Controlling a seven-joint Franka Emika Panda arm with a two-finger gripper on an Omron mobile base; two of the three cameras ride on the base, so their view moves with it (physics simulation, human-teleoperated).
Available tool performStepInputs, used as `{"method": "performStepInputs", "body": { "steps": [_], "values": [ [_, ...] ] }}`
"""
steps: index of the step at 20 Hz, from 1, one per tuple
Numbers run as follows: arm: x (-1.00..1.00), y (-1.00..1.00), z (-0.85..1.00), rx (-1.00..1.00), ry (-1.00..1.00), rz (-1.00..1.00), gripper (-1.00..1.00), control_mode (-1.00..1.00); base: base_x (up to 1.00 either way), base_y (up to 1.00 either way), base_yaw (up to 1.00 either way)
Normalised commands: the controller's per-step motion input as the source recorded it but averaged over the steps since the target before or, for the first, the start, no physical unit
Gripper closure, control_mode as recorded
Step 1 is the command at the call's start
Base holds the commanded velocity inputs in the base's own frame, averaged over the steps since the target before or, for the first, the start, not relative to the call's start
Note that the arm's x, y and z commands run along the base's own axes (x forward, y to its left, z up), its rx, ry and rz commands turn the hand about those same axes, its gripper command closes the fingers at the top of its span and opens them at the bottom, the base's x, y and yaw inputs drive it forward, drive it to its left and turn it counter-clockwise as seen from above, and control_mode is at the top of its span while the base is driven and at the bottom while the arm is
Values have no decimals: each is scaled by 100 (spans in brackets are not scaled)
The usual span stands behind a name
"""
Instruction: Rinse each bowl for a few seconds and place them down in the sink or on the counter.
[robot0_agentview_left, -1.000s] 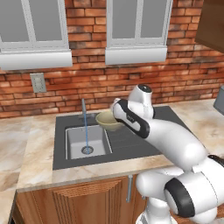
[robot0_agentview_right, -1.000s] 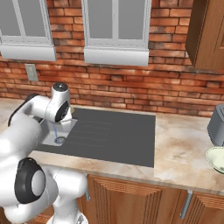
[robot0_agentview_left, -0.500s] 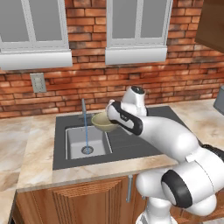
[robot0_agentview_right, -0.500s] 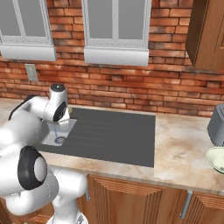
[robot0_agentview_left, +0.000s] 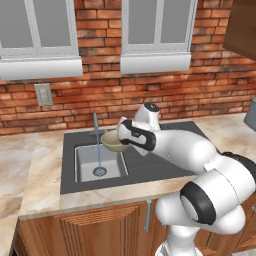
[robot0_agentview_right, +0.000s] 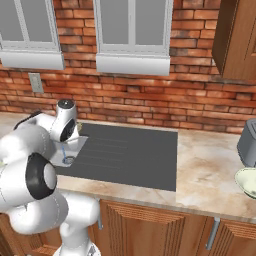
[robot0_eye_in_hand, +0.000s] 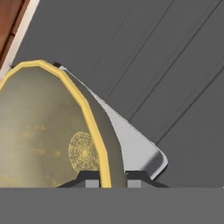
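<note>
The claw (robot0_eye_in_hand: 112, 175) is grasping the olive-tan bowl (robot0_agentview_left: 113, 140) by its rim: in the hand view one dark fingertip (robot0_eye_in_hand: 89, 176) is sitting inside the bowl's yellow edge and the other is pressing on its darker outside, at the six o'clock edge of that picture. In the left base view the bowl is hanging in the air, lifted clear of the sink (robot0_agentview_left: 165, 165), above the three o'clock side of the small light-grey basin (robot0_agentview_left: 85, 162). It is sitting just to the three o'clock side of the thin faucet (robot0_agentview_left: 95, 125), and a fine blue stream of water (robot0_agentview_left: 98, 155) is running down from the faucet to the round drain (robot0_agentview_left: 100, 171). The stream is passing just beside the bowl's nine o'clock edge; whether it is wetting the bowl, I cannot tell.

In the hand view the bowl is appearing tilted, its speckled inside with a ringed centre facing eleven o'clock, a corner of the basin showing behind it and the ribbed drainboard (robot0_eye_in_hand: 175, 65) spreading toward one o'clock.

In the right base view the white arm is covering much of the basin, while the drainboard is lying bare toward three o'clock. The paler cream-green bowl (robot0_agentview_right: 247, 181) is resting on the marble desk (robot0_agentview_right: 205, 170), well apart from the sink at the three o'clock edge of that picture, just in front of a grey appliance (robot0_agentview_right: 247, 144).
</note>
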Motion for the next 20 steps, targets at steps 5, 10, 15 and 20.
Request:
{"method": "performStepInputs", "body": {
  "steps": [5, 10, 15, 20],
  "values": [
    [24, 14, -20, 1, 0, 1, 100, -100, 0, 0, 0],
    [27, 11, -19, 2, 0, 2, 100, -100, 0, 0, 0],
    [36, 12, -18, 4, 0, 2, 100, -100, 0, 0, 0],
    [34, 16, -19, 3, 0, 2, 100, -100, 0, 0, 0]
  ]
}}
